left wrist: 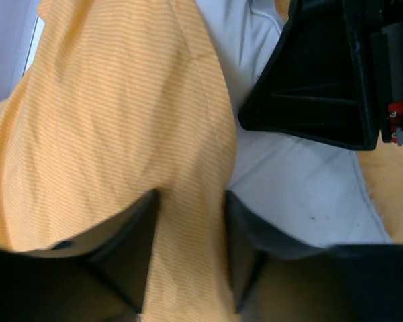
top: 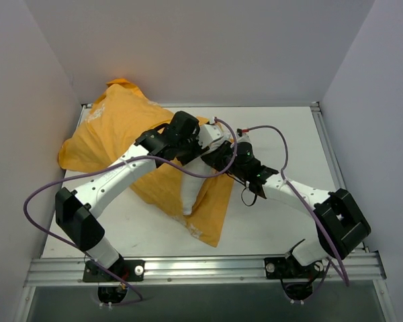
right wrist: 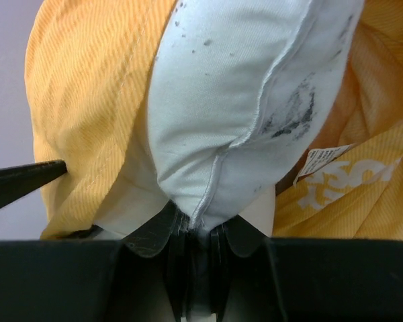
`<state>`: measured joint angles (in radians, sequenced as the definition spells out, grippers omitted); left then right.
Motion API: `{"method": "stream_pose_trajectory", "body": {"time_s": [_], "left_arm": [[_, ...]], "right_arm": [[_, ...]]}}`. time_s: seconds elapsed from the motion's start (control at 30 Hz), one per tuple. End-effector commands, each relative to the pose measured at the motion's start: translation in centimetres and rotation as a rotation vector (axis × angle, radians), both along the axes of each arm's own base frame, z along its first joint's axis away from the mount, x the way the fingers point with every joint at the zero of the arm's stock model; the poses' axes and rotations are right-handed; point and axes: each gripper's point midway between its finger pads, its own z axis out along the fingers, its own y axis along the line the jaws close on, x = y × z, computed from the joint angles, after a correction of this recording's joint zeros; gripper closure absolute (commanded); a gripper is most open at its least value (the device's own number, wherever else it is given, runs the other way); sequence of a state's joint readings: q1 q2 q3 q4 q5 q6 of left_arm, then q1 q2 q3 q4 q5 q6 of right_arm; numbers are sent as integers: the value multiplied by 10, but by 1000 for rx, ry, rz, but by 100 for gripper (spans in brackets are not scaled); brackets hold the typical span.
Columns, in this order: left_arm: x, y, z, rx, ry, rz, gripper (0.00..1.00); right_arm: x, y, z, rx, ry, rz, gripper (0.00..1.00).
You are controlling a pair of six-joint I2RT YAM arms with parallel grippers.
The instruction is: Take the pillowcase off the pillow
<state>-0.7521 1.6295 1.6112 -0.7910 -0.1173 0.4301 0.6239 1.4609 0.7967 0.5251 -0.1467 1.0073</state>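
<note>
Thin, finely striped orange-yellow pillowcase (top: pixel 114 127) lies crumpled at the far left of the white desk (top: pixel 269 235). A plump, smudged white pillow (top: pixel 189 191) pokes out mid-desk. Both arms bend inward. The right pincer (right wrist: pixel 191 225) pinches the pillow's seamed corner. The left pincer (left wrist: pixel 190 201) stands half spread astride a pillowcase fold.

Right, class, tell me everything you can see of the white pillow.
The pillow is plump white cloth with a piped seam and dark smudges. It is partly out of the orange pillowcase, which wraps its far part, and it sits near the middle of the top view. The right end effector is shut on its seamed edge, and the pillowcase touches it on both sides.
</note>
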Motion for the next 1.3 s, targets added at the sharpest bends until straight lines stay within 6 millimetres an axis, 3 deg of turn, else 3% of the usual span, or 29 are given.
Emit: {"method": "stream_pose_trajectory", "body": {"time_s": [0.0, 0.03, 0.1, 0.17, 0.2, 0.23, 0.37, 0.43, 0.57, 0.63, 0.67, 0.77, 0.83, 0.9, 1.0, 1.1, 1.2, 1.23, 1.27], "left_arm": [[22, 10, 15, 29, -110, 68, 59], [26, 12, 15, 32, -117, 83, 79], [33, 18, 20, -1, -119, 123, 90], [36, 21, 32, -57, -117, 152, 90], [40, 28, 33, -66, -114, 171, 90], [42, 31, 38, -82, -119, 184, 90], [53, 46, 40, -124, -103, 233, 88], [55, 46, 42, -166, -74, 229, 80], [51, 34, 51, -244, -38, 206, 74], [56, 33, 56, -256, -58, 210, 90], [63, 41, 55, -219, -97, 245, 98], [82, 61, 32, -96, -145, 288, 98], [91, 69, 9, -36, -130, 301, 98], [99, 80, -16, 4, -103, 321, 98], [100, 85, -48, 63, -88, 298, 98], [99, 98, -65, 106, -82, 302, 98], [102, 117, -63, 74, -73, 322, 96], [102, 118, -60, 59, -73, 303, 92], [102, 122, -58, 52, -74, 292, 85]], "right_arm": [[-3, 9, 64, 71, -136, 49, 100], [-6, 8, 69, 74, -142, 56, 100], [-8, 1, 66, 47, -129, 53, 100], [-13, -8, 72, 45, -133, 58, 100], [-15, -14, 65, 40, -114, 58, 100], [-15, -25, 73, 54, -130, 45, 100], [-28, -45, 81, 21, -133, 79, 100], [-36, -51, 83, -27, -130, 103, 100], [-49, -52, 74, -57, -88, 157, 100], [-54, -49, 73, -47, -79, 187, 100], [-55, -48, 76, -47, -87, 198, 100], [-58, -49, 100, -44, -126, 215, 100], [-65, -46, 125, -8, -167, 245, 100], [-70, -42, 162, 71, -226, 262, 100], [-77, -40, 191, 128, -273, 285, 100], [-72, -52, 187, 124, -256, 250, 100], [-59, -79, 155, 106, -198, 193, 100], [-46, -102, 132, 120, -139, 119, 100], [-42, -111, 128, 131, -139, 101, 100]]}}
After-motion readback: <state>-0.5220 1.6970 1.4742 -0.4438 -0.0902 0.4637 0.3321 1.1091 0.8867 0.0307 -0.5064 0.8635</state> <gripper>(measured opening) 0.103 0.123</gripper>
